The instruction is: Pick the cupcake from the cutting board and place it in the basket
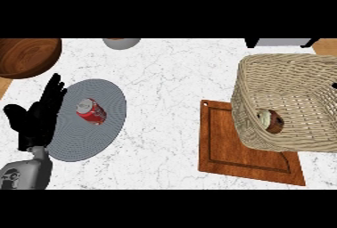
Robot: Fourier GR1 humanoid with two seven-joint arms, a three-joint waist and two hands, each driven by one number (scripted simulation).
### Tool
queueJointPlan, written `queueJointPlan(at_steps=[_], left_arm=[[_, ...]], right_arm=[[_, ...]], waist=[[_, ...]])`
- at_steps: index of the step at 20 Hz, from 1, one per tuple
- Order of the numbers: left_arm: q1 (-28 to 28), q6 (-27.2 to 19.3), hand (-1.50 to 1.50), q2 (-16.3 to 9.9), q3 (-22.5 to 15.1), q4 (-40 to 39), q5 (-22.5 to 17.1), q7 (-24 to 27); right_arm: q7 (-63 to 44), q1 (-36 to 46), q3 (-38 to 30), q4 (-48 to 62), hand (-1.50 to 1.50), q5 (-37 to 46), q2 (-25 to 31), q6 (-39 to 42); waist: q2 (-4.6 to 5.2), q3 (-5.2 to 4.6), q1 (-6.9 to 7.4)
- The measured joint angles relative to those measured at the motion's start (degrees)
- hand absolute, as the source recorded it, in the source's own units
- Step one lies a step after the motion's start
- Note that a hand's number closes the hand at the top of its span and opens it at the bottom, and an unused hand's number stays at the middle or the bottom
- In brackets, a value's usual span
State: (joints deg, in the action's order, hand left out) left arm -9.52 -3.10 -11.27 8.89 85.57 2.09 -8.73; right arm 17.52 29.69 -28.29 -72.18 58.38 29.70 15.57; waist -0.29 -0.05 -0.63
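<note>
My left hand (36,118) rests at the left edge, fingers (52,91) straight and released, holding nothing; only a black tip of my right hand shows at the right edge, over the basket. Just beside the left hand a red can (91,111) lies on a grey plate (99,138). To the right, the board (247,153) sits bare, partly under the tilted basket (289,89). The cupcake (270,121) already shows inside the basket, so I judge placing done; next I only need to stay clear. Farther off on the white marbled surface (171,67) are a wooden bowl (26,55) and a grey bowl (121,42).
</note>
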Motion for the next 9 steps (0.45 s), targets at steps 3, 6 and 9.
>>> queueJointPlan(at_steps=[3,6,9], left_arm=[[-0.2,-0.5,0.0,0.1,-0.1,0.3,0.5,-0.4],[-0.3,-0.2,0.0,0.0,-0.1,0.8,0.3,-0.8],[-1.7,0.0,0.0,-0.2,0.4,-0.4,-0.1,-0.7]], right_arm=[[0.3,-0.2,-4.8,0.0,-1.5,-5.0,3.7,5.2],[2.2,-0.6,-7.9,2.6,-1.5,-8.3,8.3,8.8],[6.0,-2.1,-10.6,5.3,-1.5,-11.6,12.6,11.8]], waist=[[0.04,0.0,-0.01],[0.14,0.04,0.28],[0.22,0.05,0.28]])
